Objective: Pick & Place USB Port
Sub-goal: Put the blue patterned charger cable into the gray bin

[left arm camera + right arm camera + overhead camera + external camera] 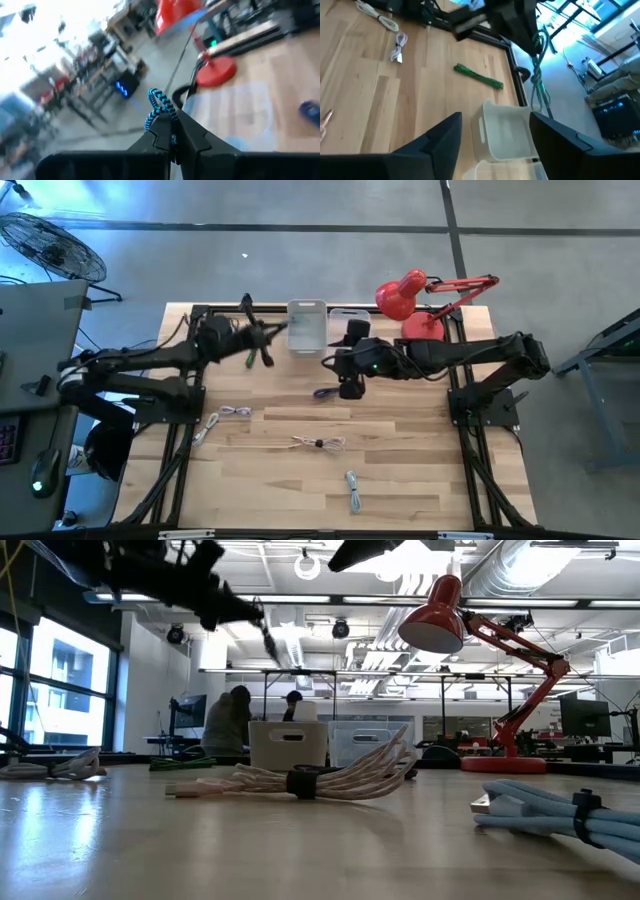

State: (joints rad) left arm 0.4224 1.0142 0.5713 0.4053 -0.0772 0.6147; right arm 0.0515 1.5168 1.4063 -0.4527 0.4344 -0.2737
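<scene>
Blue-and-black braided cable (159, 107) is pinched in the left gripper (176, 137), its jaws clenched on the cord, which dangles from the raised fingers over the white bin (306, 326). In the high view that gripper sits at about eleven o'clock on the wooden table (400, 480), just to the nine o'clock side of the bin. The right wrist view shows the cord hanging close to the bin's rim, over its opening.

The right gripper (492, 132) stands released, fingers wide, holding nothing; it hovers near twelve o'clock, just beside the bin and the clear container (345, 320), with a purple cable (325, 392) lying on the boards below it. A red desk lamp (405, 298) stands at one o'clock. Other bundled cables lie toward six o'clock, and a green cable (479, 76) lies near the bin.

The carry looks nearly finished and the placing step is in hand. Next, the left arm likely needs to lower the dangling cord into the bin, then release
</scene>
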